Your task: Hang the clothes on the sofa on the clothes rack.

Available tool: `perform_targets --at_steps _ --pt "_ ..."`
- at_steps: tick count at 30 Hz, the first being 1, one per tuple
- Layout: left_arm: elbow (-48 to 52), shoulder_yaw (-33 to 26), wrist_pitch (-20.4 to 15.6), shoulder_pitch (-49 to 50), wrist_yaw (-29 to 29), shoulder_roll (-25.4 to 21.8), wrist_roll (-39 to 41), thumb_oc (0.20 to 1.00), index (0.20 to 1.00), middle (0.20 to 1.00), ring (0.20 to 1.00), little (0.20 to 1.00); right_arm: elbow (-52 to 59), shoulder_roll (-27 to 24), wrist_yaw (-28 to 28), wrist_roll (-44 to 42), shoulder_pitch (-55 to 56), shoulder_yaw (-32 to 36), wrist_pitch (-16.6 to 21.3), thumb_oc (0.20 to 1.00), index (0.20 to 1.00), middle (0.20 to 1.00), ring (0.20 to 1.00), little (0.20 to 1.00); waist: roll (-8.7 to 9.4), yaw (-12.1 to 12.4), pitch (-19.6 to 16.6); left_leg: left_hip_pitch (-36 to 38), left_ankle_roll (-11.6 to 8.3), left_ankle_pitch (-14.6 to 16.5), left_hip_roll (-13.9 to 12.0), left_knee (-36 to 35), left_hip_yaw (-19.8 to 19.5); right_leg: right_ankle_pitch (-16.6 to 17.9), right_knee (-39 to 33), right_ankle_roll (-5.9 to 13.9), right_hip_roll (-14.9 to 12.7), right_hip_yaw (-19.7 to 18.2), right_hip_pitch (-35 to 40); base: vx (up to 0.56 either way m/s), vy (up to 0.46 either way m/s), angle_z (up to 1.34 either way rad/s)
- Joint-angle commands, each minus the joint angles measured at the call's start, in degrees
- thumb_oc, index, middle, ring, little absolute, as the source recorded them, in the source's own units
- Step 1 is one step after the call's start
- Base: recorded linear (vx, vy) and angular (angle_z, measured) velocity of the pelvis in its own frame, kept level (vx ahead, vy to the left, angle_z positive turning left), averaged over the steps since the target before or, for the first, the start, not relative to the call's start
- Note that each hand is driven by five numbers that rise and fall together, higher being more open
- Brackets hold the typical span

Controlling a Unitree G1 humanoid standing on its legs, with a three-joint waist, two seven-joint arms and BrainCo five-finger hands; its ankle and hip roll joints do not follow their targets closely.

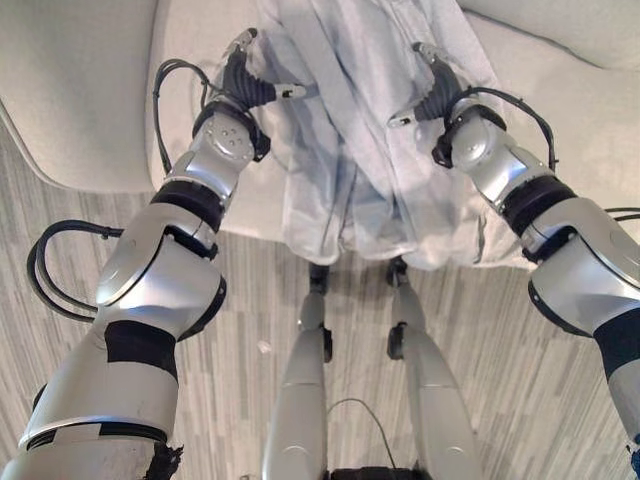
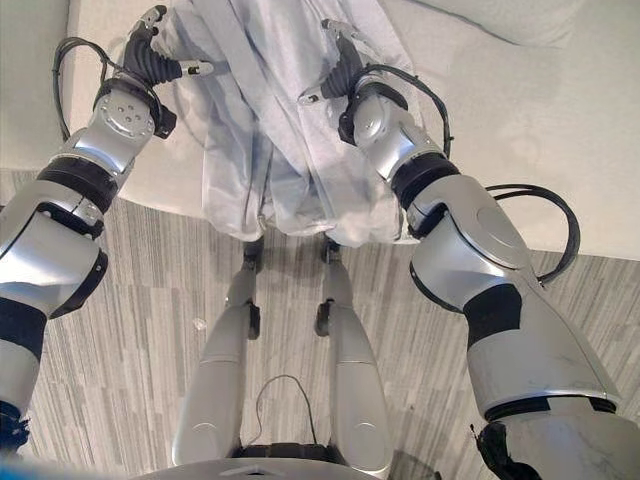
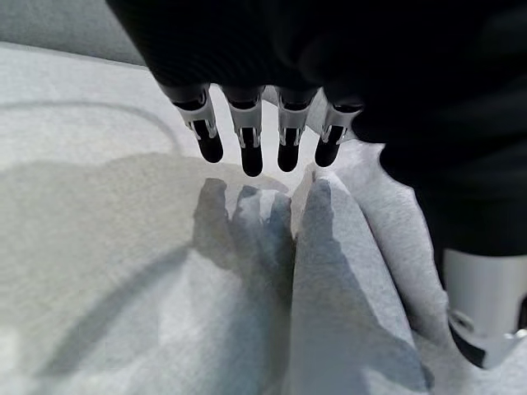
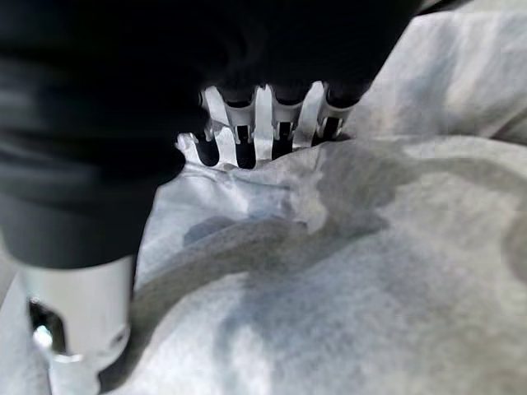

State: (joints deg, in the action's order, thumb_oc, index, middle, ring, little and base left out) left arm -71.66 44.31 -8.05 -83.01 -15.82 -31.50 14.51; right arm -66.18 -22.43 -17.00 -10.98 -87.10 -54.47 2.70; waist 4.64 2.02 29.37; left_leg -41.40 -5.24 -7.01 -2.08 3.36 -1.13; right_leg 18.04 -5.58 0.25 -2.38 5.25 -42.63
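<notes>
1. Pale grey garment (image 1: 370,150) drapes over the cream sofa (image 1: 90,90) front edge, top centre of frame.
2. Left hand (image 1: 243,75), upper left: fingers (image 3: 247,140) straight, side by side, above the cloth.
3. Right hand (image 1: 432,85), upper right: fingers (image 4: 276,123) straight, at the cloth.

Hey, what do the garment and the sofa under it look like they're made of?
The garment looks like thin, pale blue-grey woven cloth, matte: it folds softly and hangs limp over the seat edge. The sofa seems covered in off-white matte fabric over padding, judging by its smooth rounded edge; the weave can't be told.
</notes>
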Motion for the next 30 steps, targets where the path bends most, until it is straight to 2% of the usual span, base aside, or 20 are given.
perform_targets --at_steps 1,10,11,18,22,26,30 --pt "-1.16 0.57 -0.32 -4.33 -2.46 -1.48 -2.03 1.0 1.0 1.0 1.0 1.0 -3.37 1.03 -2.4 1.59 -3.02 0.3 0.65 1.0 1.0 1.0 1.0 1.0 -0.63 1.25 -2.44 1.63 -0.62 -6.38 -0.29 -8.36 -2.77 -5.85 0.58 8.98 -2.33 -2.16 4.62 0.0 0.013 -0.03" --pt "0.13 0.82 0.29 -4.73 -4.52 -3.57 -2.32 1.0 1.0 1.0 1.0 1.0 3.05 -1.67 -8.0 2.29 -2.82 3.44 0.66 1.0 1.0 1.0 1.0 1.0 -1.0 0.37 -3.08 1.71 -0.23 -5.67 0.31 -8.36 -2.46 -6.03 0.58 8.9 -2.4 -2.68 4.34 0.0 0.023 -0.02" --pt "0.46 1.11 0.43 -5.35 -4.95 -4.52 -2.48 1.0 1.0 1.0 1.0 1.0 5.91 -2.83 -9.92 2.1 -3.21 4.88 0.93 1.0 1.0 1.0 1.0 1.0 -0.98 0.11 -3.46 1.5 -0.25 -5.47 0.46 -8.36 -2.28 -5.97 0.58 9.01 -2.46 -2.72 4.09 0.01 0.037 0.0" --pt "1.07 1.46 0.56 -6.99 -5.32 -6.26 -2.7 1.0 1.0 1.0 1.0 1.0 14.86 -6.43 -13.5 2.79 -3.09 8.78 1.49 1.0 1.0 1.0 1.0 1.0 -0.39 -0.9 -4.29 0.66 -0.24 -5.35 0.42 -8.36 -2.44 -5.94 0.58 9.25 -2.51 -2.7 3.37 0.0 0.01 0.0" --pt "0.11 2.91 0.24 -8.44 -4.63 -6.16 -2.08 1.0 1.0 1.0 1.0 1.0 14.36 -7.19 -12.17 -0.92 -4.82 7.81 3.05 1.0 1.0 1.0 1.0 1.0 0.07 -0.91 -4.55 0.54 -0.38 -5.08 0.26 -8.36 -2.44 -6.04 0.58 9.33 -2.46 -2.46 3.3 0.0 0.002 0.02" --pt "-1.59 5.1 0.02 -9.76 -3.43 -5.88 -1.4 1.0 1.0 1.0 1.0 1.0 9.77 -6.18 -8.66 -5.94 -7.46 4.05 4.08 1.0 1.0 1.0 1.0 1.0 0.78 -0.8 -4.68 0.37 -0.65 -5.42 -0.02 -8.36 -2.65 -5.73 0.58 9.46 -2.43 -2.06 3.24 0.0 -0.001 0.01" --pt "-3.64 7.09 -0.2 -10.82 -1.67 -5.12 0.14 1.0 1.0 1.0 1.0 1.0 1.99 -4.54 -3.0 -12.08 -10.73 -1.05 4.07 1.0 1.0 1.0 1.0 1.0 2.6 -0.83 -4.96 0.21 -1.16 -5.88 -0.57 -8.36 -3.07 -5.55 0.58 9.59 -2.12 -1.49 3.28 0.0 -0.033 -0.03"
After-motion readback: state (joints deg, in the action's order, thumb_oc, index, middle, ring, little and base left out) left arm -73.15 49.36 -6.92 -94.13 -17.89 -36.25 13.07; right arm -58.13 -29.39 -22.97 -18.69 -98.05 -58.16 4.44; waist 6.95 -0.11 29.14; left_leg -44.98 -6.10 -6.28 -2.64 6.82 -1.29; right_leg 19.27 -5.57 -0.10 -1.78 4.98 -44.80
